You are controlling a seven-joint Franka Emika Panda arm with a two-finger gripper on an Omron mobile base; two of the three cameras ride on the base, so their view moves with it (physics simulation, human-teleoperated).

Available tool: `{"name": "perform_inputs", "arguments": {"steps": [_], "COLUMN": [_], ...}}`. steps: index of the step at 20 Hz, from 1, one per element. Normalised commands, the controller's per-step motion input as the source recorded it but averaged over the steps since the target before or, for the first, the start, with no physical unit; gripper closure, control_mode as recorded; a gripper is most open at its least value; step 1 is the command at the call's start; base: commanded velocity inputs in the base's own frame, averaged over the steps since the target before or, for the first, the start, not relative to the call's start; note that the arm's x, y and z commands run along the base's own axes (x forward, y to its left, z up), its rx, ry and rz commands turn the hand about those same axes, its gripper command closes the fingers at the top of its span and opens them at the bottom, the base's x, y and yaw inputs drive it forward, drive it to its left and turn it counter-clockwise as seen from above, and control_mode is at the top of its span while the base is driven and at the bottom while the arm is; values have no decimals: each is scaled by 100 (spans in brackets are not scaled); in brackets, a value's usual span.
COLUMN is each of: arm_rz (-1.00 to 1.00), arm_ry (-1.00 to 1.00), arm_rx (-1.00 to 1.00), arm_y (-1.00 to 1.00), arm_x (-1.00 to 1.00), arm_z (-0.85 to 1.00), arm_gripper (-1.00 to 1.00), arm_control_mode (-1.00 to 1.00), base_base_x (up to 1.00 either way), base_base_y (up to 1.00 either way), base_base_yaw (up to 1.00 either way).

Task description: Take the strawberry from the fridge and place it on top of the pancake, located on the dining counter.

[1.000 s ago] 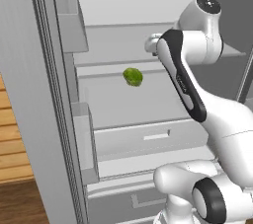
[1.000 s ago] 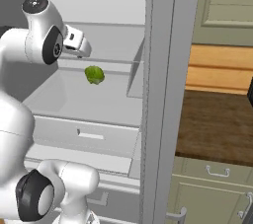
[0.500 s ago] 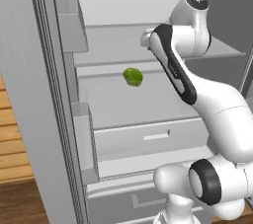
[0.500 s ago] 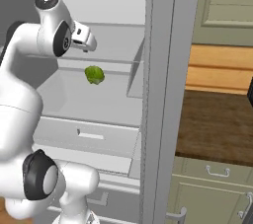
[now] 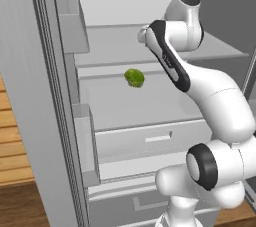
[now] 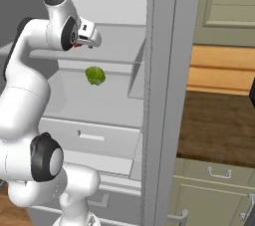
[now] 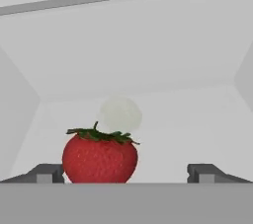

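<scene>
Upright on a pale fridge (image 5: 45,121) shelf sits the strawberry (image 7: 100,156), glossy red with a green leafy cap, between the spread tool (image 7: 126,172) fingertips (nearer the left one). Lower down, another shelf holds a small green vegetable (image 5: 134,77).

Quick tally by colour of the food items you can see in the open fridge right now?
Red: 1, the strawberry, standing upright on a fridge shelf between the open claw tips, nearer the left one.
Green: 1, a round leafy vegetable on the middle shelf.
Pale white: 1, a faint round item behind the strawberry; I cannot tell what it is.
Total: 3
</scene>
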Motion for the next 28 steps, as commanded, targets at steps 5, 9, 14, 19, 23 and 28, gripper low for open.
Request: {"name": "perform_inputs", "arguments": {"steps": [5,9,14,19,23,28], "arm_rz": [0,0,0,0,0,0], "arm_ry": [0,0,0,0,0,-6], "arm_rx": [0,0,-1,-2,-2,0], "arm_y": [9,7,15,23,30,3], "arm_x": [28,7,5,7,4,-21], "arm_z": [-34,-24,-25,-31,-25,2], "arm_gripper": [-100,-100,-100,100,100,100], "arm_control_mode": [-100,-100,-100,-100,-100,-100], "base_base_x": [0,0,0,0,0,0], "base_base_y": [0,0,0,0,0,0], "base_base_yaw": [0,0,0,0,0,0]}}
